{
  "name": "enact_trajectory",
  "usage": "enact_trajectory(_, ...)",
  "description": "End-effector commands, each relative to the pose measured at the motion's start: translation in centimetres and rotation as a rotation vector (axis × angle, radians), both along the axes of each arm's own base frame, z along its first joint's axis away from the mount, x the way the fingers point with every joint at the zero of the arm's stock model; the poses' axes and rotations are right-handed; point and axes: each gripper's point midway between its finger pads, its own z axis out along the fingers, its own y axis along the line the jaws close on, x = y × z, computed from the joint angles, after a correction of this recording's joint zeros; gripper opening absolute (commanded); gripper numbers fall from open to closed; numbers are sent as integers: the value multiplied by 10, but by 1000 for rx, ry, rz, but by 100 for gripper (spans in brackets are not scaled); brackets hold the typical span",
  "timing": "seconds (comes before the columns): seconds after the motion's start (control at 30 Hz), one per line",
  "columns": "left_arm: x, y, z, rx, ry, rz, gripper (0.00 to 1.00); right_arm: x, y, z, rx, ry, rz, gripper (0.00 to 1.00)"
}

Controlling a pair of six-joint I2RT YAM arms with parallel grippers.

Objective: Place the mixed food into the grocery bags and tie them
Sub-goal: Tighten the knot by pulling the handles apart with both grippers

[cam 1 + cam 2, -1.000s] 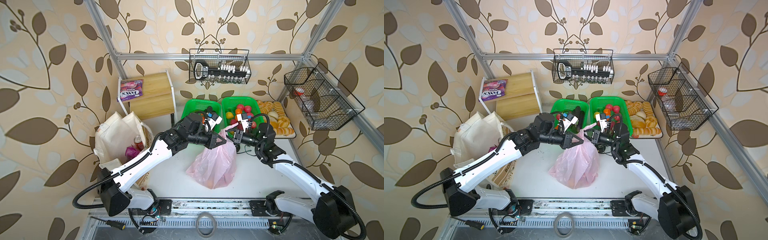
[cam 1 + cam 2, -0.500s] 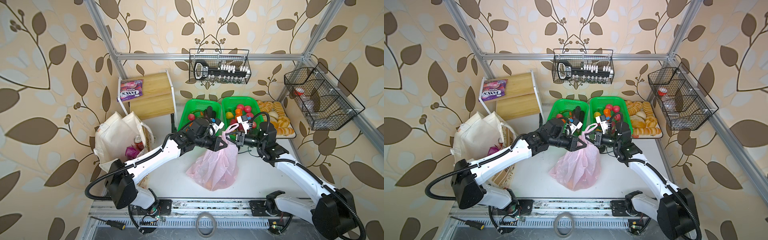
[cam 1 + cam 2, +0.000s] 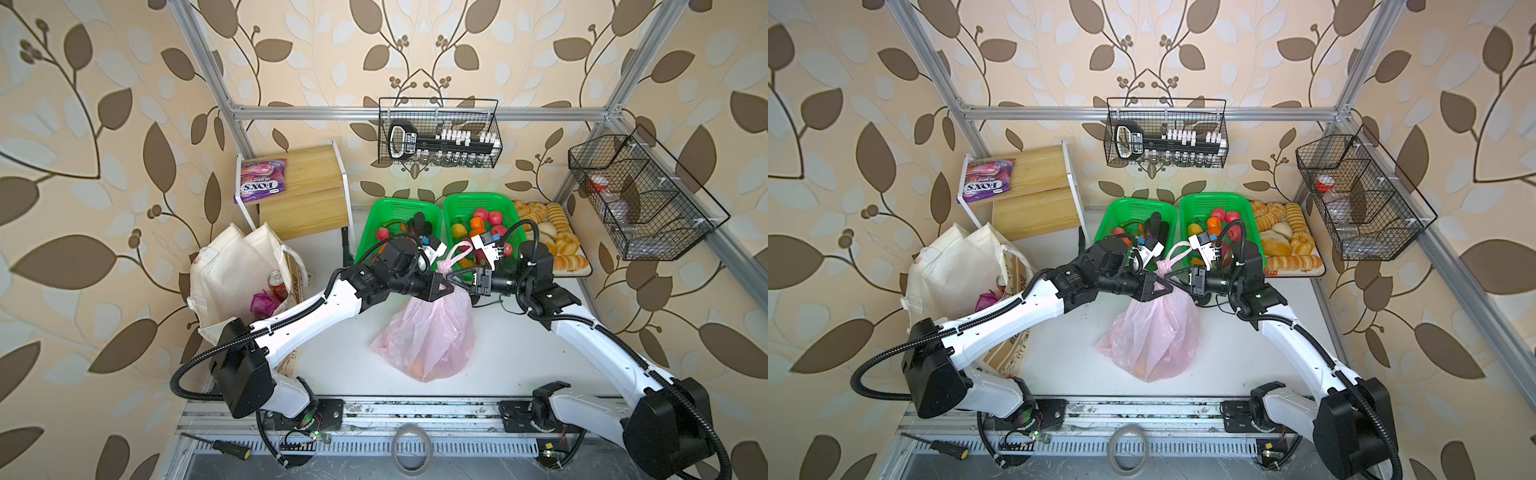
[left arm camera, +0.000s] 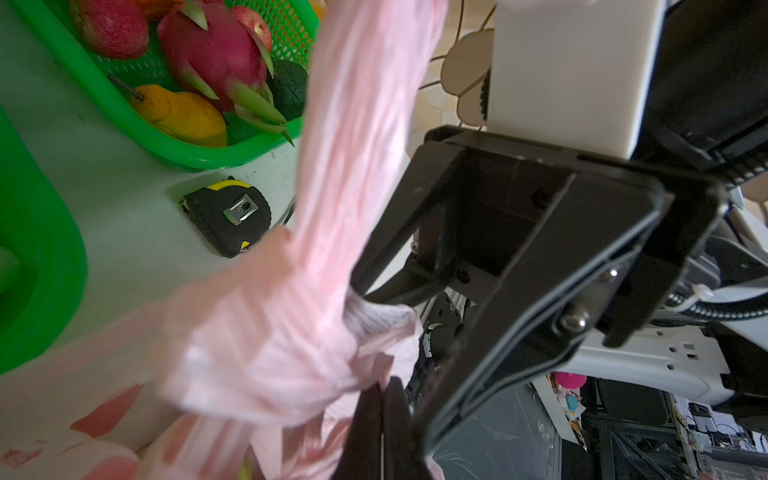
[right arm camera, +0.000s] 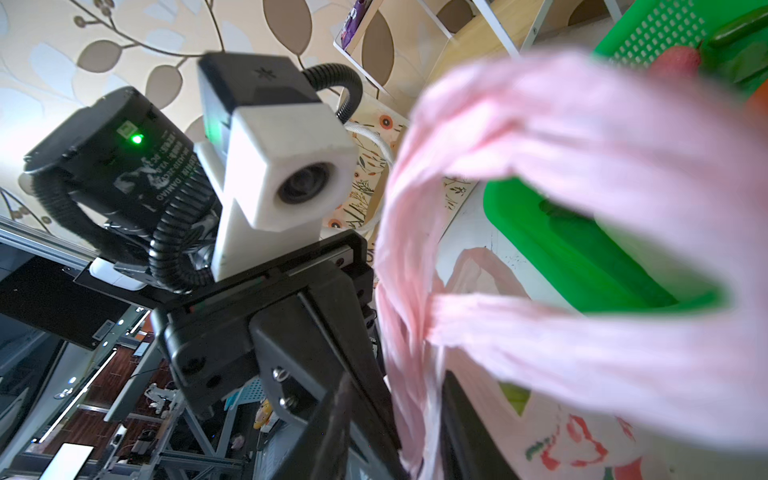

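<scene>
A: Right gripper [image 3: 459, 281] has spread its jaws since a second ago; both arms sit near the same spot as then. Left side first?

B: Canvas tote [image 3: 226, 274] at the left edge of the worktop [image 3: 519, 353], with red soda can [image 3: 277, 283] and purple packet [image 3: 261, 304] inside.

A: Left gripper [image 3: 448, 286]?

B: Clamped tight on the gathered neck of the pink bag [image 3: 428, 336], which sits mid-worktop, bulging.

A: And the right one?

B: Fingers apart, a handle strand loose between them. Handle loop [image 3: 459, 251] stands above.

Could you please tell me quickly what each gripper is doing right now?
Left gripper: closed on the pink bag, at its gathered handles.
Right gripper: open, with a handle strand between its jaws.
</scene>
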Motion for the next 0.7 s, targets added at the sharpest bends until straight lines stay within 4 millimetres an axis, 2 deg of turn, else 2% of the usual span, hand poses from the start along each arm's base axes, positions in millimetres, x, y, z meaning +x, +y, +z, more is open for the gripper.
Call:
enact_trajectory(0.0,-4,-7,12,-44,-32,-25,4,1,3,10,4,-29,24,39)
enact_trajectory(0.23,-9,-8,13,-52,-26,-53,3,13,6,3,-21,-31,-2,42)
enact_trajectory(0.27,-6,-12,1,-28,-2,-56,3,14,7,2,-22,-30,-2,42)
enact_trajectory(0.4,-8,-11,-2,-20,4,-65,3,17,10,-1,-24,-31,1,40)
enact_trajectory(0.47,-9,-11,-3,-16,6,-69,3,18,11,-2,-24,-30,6,33)
enact_trajectory(0.57,-9,-9,-1,-11,0,-62,7,20,10,-1,-26,-38,-7,11)
enact_trajectory(0.63,-10,-8,3,-15,-12,-57,13,20,9,3,-25,-58,-22,2)
enact_trajectory(0.67,-10,-9,5,-16,-16,-58,16,19,9,5,-23,-67,-23,0)
